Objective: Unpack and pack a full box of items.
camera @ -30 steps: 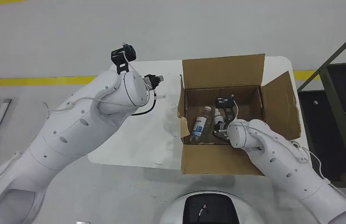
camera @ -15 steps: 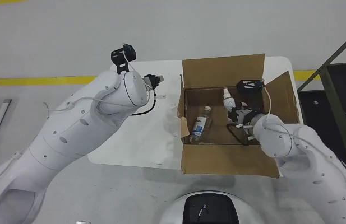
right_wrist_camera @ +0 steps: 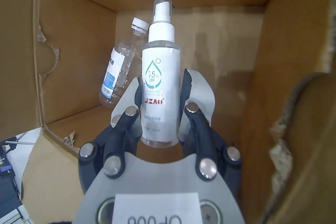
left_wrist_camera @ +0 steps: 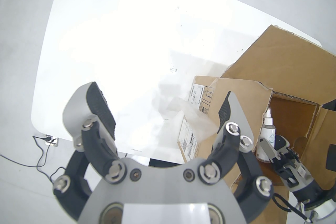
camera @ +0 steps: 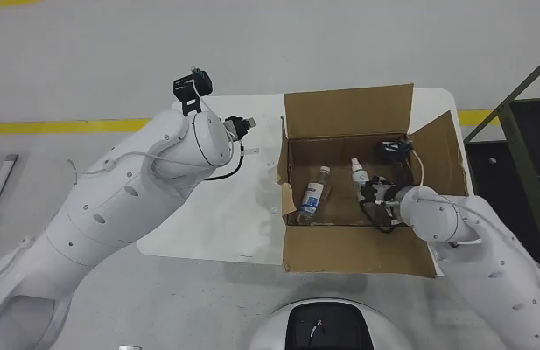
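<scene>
Right gripper (right_wrist_camera: 161, 80) pinches spray bottle (right_wrist_camera: 160, 59) at lower body; probably light, stiff, slick plastic, so mid-body hold suits; left gripper (left_wrist_camera: 160, 93) spread.

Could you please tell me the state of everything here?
Cardboard box: open, flaps out.
Spray bottle: capped, held inside the box.
Water bottle: capped, lying on the box floor.
Left gripper: open, empty.
Right gripper: shut on spray bottle.

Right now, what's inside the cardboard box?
Inside the cardboard box: a clear water bottle lying on its floor, and a white spray bottle clamped in the right gripper. The floor beneath that gripper and along the near wall is covered.
</scene>
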You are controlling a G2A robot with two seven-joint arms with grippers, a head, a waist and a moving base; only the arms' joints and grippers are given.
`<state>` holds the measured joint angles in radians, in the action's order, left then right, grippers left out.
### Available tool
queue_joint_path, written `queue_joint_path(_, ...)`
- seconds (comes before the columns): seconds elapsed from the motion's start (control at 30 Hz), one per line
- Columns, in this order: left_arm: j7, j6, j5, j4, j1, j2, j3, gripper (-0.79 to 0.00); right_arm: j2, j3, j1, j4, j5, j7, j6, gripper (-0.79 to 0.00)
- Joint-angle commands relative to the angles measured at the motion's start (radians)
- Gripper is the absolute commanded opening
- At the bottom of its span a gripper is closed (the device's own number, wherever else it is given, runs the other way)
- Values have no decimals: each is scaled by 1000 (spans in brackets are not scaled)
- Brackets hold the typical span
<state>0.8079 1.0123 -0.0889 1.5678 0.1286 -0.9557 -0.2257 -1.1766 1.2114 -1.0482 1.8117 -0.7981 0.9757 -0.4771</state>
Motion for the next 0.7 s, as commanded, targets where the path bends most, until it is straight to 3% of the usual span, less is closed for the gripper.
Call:
queue_joint_path(0.0,0,0,0,0,0,0,0,0,-11,-72,33,-44,-39,-17,-26,-705)
queue_joint_path(0.03,0,0,0,0,0,0,0,0,-17,-102,50,-70,-50,-24,-39,-597)
queue_joint_path(0.07,0,0,0,0,0,0,0,0,-23,-129,66,-96,-62,-30,-55,-545)
queue_joint_path(0.17,0,0,0,0,0,0,0,0,-41,-187,113,-170,-59,-45,-75,-539)
queue_joint_path(0.27,0,0,0,0,0,0,0,0,-53,-219,140,-204,-55,-52,-83,-440)
queue_joint_path(0.6,0,0,0,0,0,0,0,0,-64,-214,167,-211,-64,-35,-84,-403)
queue_joint_path(0.63,0,0,0,0,0,0,0,0,-62,-201,163,-190,-64,-33,-82,-416)
queue_joint_path(0.67,0,0,0,0,0,0,0,0,-58,-183,157,-165,-68,-31,-78,-486)
